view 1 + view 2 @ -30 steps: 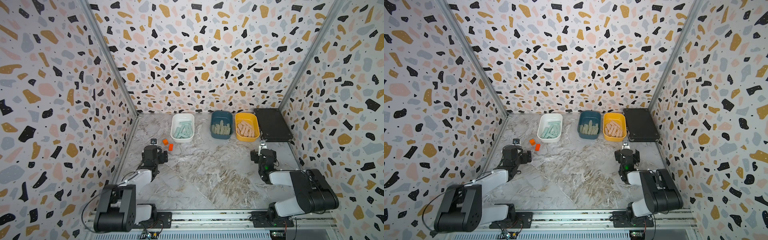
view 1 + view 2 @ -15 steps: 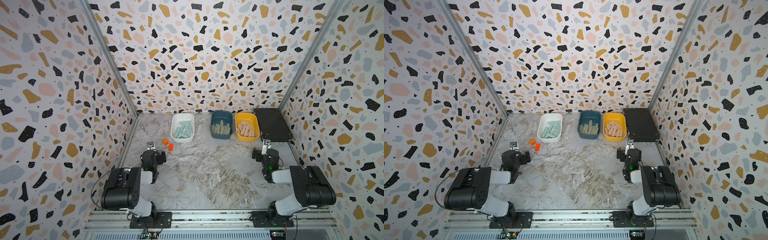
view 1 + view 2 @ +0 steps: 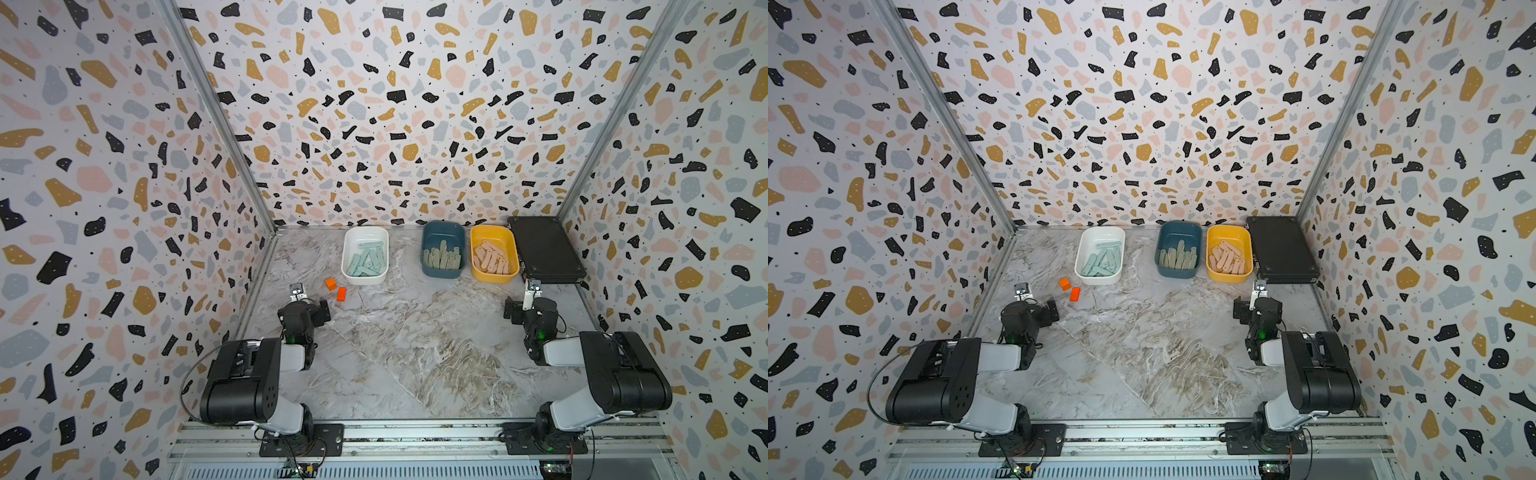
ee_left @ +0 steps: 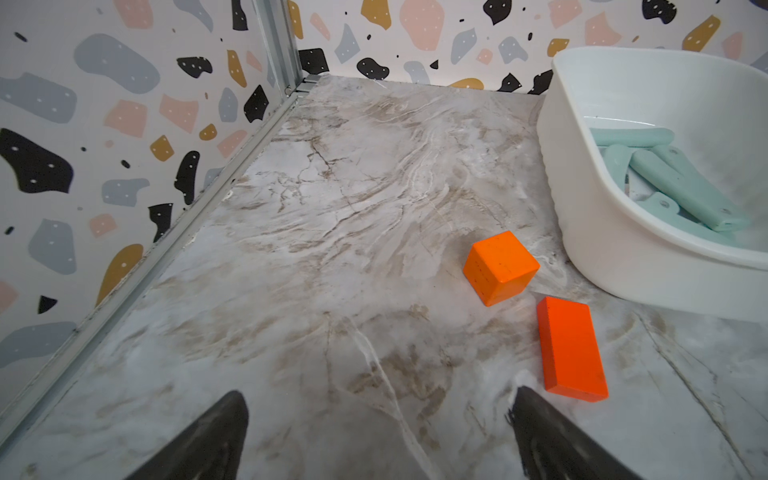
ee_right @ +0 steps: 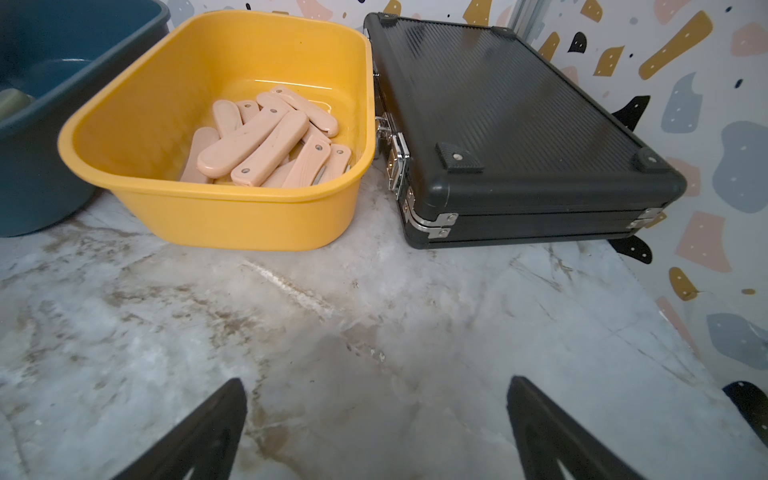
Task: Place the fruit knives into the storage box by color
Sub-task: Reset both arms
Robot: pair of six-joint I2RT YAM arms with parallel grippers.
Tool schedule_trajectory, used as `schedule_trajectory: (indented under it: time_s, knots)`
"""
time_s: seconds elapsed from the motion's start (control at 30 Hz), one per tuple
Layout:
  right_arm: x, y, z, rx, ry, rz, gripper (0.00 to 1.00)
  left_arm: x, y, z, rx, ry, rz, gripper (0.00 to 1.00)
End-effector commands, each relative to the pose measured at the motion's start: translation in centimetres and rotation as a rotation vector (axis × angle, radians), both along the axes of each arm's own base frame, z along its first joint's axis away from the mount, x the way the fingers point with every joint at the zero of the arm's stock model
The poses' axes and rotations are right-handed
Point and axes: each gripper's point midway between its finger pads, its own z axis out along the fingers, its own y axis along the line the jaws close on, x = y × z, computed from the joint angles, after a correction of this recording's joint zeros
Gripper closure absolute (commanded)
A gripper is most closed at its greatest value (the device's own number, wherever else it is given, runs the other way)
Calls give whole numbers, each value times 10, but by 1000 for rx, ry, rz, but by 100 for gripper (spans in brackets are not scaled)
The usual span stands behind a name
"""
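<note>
Three storage box tubs stand in a row at the back. The white tub [image 3: 365, 279] [image 4: 623, 257] holds mint-blue fruit knives [image 3: 366, 262] [image 4: 681, 187]. Sage green knives [image 3: 441, 258] lie in the teal tub [image 3: 442, 272] [image 5: 37, 187]. In the yellow tub [image 3: 496, 277] [image 5: 232, 220] are peach-pink knives [image 3: 491, 259] [image 5: 266, 141]. My left gripper [image 3: 311, 306] [image 4: 378, 399] hovers low near the left wall, open and empty. Short of the yellow tub, my right gripper [image 3: 523, 308] [image 5: 374, 386] is open and empty too. No knife shows on the table.
Two orange blocks [image 3: 331, 284] [image 3: 341, 294] lie in front of the white tub, just ahead of my left gripper; the flat one [image 4: 571, 349] is close to one fingertip. A shut black latched case [image 3: 544, 249] [image 5: 519, 104] lies right of the yellow tub. Patterned walls enclose three sides.
Both arms have folded up at shoulder and elbow, while the grippers stay low, nearly where they were, and open. Tubs, knives and blocks have not moved.
</note>
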Motion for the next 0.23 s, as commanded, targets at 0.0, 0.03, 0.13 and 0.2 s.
schedule_trajectory:
  time_s: [0.0, 0.03, 0.13, 0.2]
  knots:
    - [7, 0, 10, 16, -24, 0, 0, 10, -7, 8, 6, -26, -48, 1]
    - [7, 0, 10, 17, -24, -1, 0, 11, -7, 7, 3, -24, -49, 1]
    - [7, 0, 10, 18, -25, 1, 0, 10, -7, 9, 8, -29, -52, 1]
    - [7, 0, 10, 18, -25, 2, 0, 8, -7, 11, 9, -41, -52, 1]
